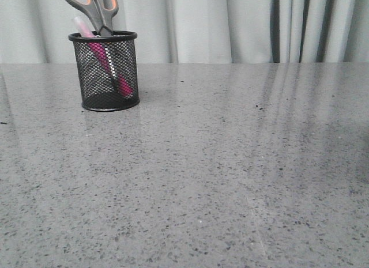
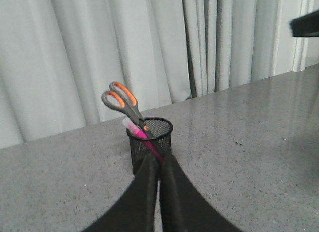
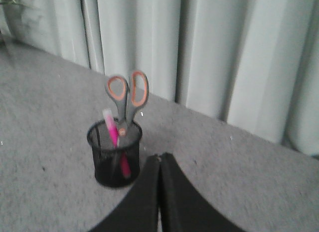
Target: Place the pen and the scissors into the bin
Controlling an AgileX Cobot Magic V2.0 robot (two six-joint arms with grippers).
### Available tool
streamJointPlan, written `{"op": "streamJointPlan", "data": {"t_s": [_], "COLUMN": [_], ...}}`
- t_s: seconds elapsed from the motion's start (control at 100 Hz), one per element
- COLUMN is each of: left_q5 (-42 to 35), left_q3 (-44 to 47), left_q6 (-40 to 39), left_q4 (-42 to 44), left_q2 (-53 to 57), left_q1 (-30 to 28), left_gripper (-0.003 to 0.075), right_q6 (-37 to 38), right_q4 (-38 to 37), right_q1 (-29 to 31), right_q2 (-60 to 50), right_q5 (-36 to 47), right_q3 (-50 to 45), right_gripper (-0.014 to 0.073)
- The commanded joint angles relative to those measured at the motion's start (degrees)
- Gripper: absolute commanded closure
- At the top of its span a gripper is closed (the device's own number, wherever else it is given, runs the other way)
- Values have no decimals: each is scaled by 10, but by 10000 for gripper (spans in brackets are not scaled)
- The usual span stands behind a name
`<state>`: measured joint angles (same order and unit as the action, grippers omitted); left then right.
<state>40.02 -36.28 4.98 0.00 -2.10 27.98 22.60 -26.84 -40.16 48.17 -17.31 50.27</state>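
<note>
You're at a staged lab bench: a bare grey speckled tabletop (image 1: 230,181) backed by pale pleated curtains (image 1: 230,26) beyond both grippers.

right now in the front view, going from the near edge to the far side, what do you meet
bare grey table → bin holding the pen and the scissors, far left → pale curtain behind the table

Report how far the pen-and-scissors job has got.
Done: the pen and the scissors both stand in the bin, scissor handles sticking up above the rim. In hand: nothing; the left hand and right hand are both shut and empty, apart from the bin. Left: nothing visible on the table to put away.
</note>
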Motion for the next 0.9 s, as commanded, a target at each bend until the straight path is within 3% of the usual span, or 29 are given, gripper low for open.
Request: {"op": "streamJointPlan", "data": {"t_s": [0.0,0.17,0.38,0.89], "left_q5": [-42,-42,-48,-48], "left_q3": [16,40,47,47], "left_q6": [-26,-26,-26,-26], "left_q4": [6,15,15,15], "left_q2": [23,42,42,41], "left_q1": [3,3,3,3], "left_gripper": [739,739,739,739], "right_q6": [-5,-6,-6,-6], "right_q4": [-23,-33,-115,-115], "right_q1": [-1,-1,-1,-1], "right_q2": [-101,-254,-362,-394], "right_q5": [11,-33,-33,-52], "right_q3": [-72,-165,-189,-189], "right_gripper": [666,666,665,665]}}
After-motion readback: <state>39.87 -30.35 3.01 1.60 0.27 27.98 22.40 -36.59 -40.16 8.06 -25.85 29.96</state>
